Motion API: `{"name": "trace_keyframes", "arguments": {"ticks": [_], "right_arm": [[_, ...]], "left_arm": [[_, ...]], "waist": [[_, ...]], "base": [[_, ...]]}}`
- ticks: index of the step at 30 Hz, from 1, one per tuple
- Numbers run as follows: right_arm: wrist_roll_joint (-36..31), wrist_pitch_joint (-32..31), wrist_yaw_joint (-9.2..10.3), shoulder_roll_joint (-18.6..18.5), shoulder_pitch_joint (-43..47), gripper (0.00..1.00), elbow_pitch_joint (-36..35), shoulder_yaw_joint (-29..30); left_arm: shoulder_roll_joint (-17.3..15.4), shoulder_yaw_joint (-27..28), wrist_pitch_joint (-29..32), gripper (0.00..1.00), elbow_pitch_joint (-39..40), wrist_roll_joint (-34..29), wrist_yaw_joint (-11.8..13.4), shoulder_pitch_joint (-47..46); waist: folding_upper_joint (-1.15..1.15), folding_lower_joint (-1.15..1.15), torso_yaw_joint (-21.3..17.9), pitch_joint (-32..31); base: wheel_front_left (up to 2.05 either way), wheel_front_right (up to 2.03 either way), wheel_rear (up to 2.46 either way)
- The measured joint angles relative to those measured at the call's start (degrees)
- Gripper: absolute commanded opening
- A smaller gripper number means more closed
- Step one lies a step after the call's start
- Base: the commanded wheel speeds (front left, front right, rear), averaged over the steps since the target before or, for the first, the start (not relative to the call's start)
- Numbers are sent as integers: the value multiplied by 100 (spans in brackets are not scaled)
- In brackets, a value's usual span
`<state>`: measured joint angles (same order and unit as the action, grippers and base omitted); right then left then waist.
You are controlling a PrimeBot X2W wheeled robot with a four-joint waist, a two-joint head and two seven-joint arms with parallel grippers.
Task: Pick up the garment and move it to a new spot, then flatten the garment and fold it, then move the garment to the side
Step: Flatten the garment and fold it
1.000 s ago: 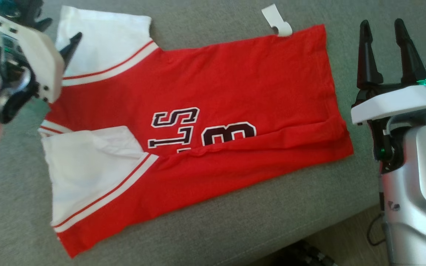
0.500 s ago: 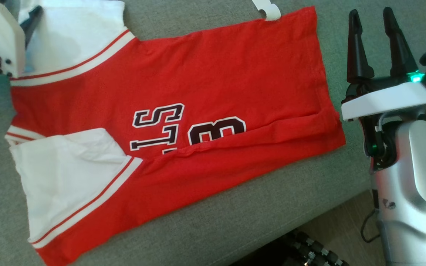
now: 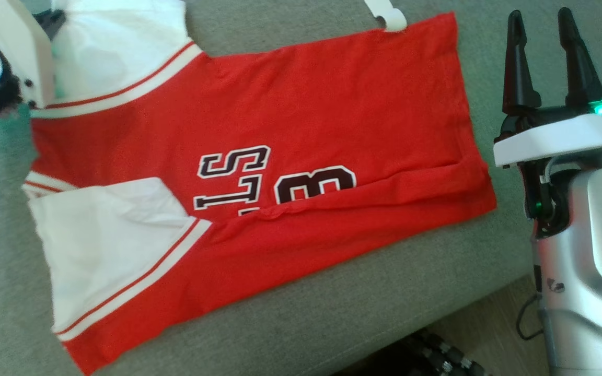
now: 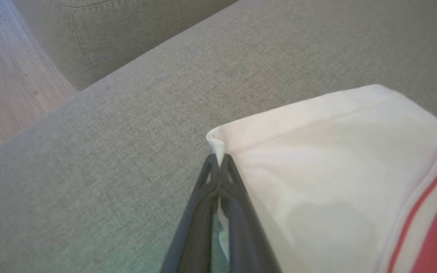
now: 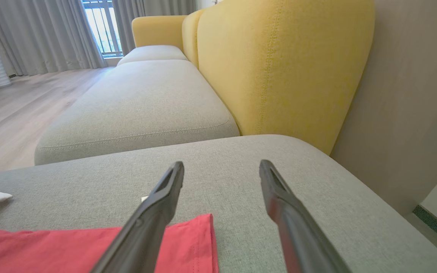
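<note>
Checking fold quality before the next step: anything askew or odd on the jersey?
Yes. On the jersey, the near long edge is folded over the print, hiding the lettering's lower part. A white tag sticks out past the far hem corner. The left gripper is shut on the far sleeve.

A: What sort of place is this?
B: A home, a living room. There's a long sofa with grey seat cushions and a yellow backrest.
A: Anything else?
B: Pale wooden floor, full-length grey curtains beside a tall window with daylight coming in.
</note>
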<state>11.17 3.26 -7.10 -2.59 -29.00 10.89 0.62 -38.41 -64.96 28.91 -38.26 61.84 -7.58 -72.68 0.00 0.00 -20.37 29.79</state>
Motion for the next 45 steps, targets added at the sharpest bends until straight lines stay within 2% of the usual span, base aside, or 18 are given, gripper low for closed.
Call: {"name": "trace_keyframes", "arguments": {"ticks": [3,8,14,19,24,29,34,35,36,37,45], "right_arm": [[-207,-144,0,0,-20,100,8,33],[-662,-557,0,-57,-161,100,300,102],[-597,-1292,0,-703,-419,100,1200,135],[-445,-1760,0,-1110,-681,100,2067,212],[-344,-2004,0,-1343,-990,100,2763,193],[-334,-2199,0,-1470,-1249,100,3309,151],[-263,-2197,0,-1497,-1418,100,3553,85],[-238,-2186,0,-1502,-1465,70,3597,40],[-202,-2185,0,-1501,-1510,31,3642,-18],[-154,-2184,0,-1499,-1537,0,3672,-71],[256,-1773,0,-1459,-1645,0,3775,-432]], "left_arm": [[130,-11,-588,0,-89,-66,1,88],[566,53,-1646,0,-292,-233,54,188],[801,-2,-2381,0,92,-438,51,472],[856,-137,-2680,0,699,-588,60,712],[847,-229,-2741,0,1240,-654,211,894],[786,-266,-2721,0,1610,-655,310,917],[703,-267,-2695,0,1737,-706,371,917],[678,-267,-2695,0,1758,-706,403,918],[651,-267,-2695,0,1770,-709,411,917],[634,-267,-2695,0,1772,-734,414,917],[477,-252,-2705,0,1623,-803,608,916]], "waist": [[0,0,134,-117],[0,0,475,-372],[0,-1,1024,-643],[0,-1,1491,-767],[0,-1,1827,-788],[0,0,1956,-713],[0,-1,1959,-667],[0,0,1952,-659],[0,0,1943,-651],[0,0,1933,-646],[0,0,1821,-668]], "base": [[0,0,0],[0,0,0],[0,0,0],[0,0,0],[0,0,0],[0,0,0],[0,0,0],[0,0,0],[0,0,0],[0,0,0],[0,0,0]]}}
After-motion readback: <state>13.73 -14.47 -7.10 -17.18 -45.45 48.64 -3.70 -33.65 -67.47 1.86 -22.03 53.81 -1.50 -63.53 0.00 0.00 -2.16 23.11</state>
